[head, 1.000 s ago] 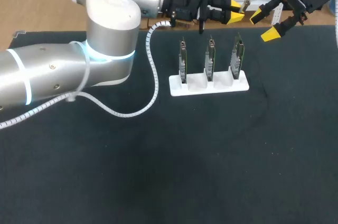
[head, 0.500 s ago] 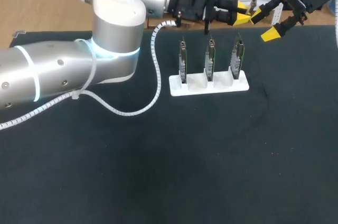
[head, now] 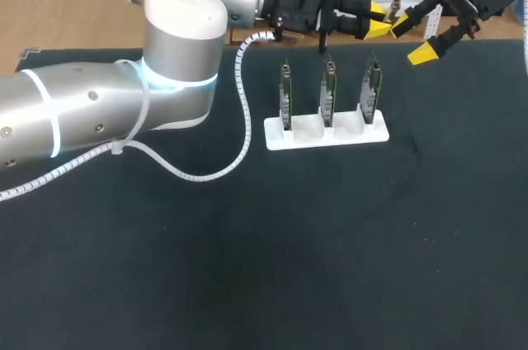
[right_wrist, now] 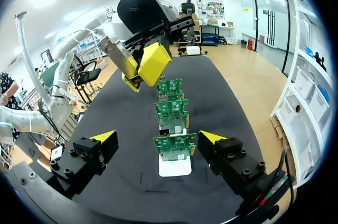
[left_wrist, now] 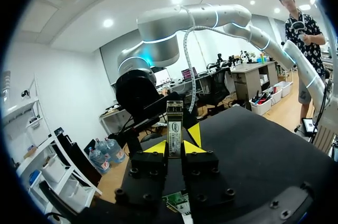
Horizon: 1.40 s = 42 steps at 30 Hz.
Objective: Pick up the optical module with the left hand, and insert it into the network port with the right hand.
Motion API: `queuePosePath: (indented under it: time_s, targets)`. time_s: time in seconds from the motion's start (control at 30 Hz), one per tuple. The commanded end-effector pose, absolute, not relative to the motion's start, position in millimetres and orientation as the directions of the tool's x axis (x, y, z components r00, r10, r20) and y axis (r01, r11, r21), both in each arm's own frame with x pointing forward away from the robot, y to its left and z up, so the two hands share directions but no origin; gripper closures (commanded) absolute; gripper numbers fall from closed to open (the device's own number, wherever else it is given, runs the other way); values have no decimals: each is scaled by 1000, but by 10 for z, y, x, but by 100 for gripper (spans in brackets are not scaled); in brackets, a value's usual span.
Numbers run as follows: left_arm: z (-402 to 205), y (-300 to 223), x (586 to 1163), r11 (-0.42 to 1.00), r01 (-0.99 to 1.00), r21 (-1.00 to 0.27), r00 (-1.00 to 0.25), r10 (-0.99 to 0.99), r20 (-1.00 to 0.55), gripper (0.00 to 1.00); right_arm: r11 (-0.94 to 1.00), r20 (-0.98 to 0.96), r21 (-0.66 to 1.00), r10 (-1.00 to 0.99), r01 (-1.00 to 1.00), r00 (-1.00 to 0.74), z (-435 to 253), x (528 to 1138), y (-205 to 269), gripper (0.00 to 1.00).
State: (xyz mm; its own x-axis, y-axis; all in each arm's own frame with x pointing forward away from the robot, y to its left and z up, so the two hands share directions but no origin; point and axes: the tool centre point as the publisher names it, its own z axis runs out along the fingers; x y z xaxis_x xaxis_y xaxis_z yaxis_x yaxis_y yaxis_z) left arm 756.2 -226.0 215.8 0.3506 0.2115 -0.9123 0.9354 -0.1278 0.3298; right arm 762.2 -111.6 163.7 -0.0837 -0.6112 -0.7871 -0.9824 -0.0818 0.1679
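Left hand [left_wrist: 174,148] clamps the optical module [left_wrist: 174,121], clearest from its wrist view; right hand [right_wrist: 157,137] gapes.

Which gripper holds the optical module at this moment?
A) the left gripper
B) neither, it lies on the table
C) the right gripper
A: in the left wrist view the optical module stands clamped between the yellow tips of the left gripper, while the right gripper is open and empty.
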Motion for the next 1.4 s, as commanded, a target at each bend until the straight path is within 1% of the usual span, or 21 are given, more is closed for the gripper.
queuePosePath:
  time_s: [0.03,0.33,0.53,0.63,0.87,1.4]
  targets:
    - [2128,-2250,7546,-96,944,315,329,197,-924,100,-78,-787,164,-611,-983,-83,1636,7600,-1115,0]
    - [2115,-2088,7435,-6,964,265,258,243,-935,100,-78,-787,164,-611,-983,-83,1636,7600,-1115,0]
    - [2117,-2043,7438,89,973,214,196,172,-965,100,-78,-787,164,-611,-983,-83,1636,7600,-1115,0]
    - [2115,-2074,7462,113,975,191,173,150,-973,100,-78,-787,164,-611,-983,-83,1636,7600,-1115,0]
    - [1993,-2195,7594,133,987,95,82,96,-992,100,-78,-787,164,-611,-983,-83,1636,7600,-1115,0]
    - [1862,-2301,7630,118,990,75,64,94,-993,100,-78,-787,164,-611,-983,-83,1636,7600,-1115,0]
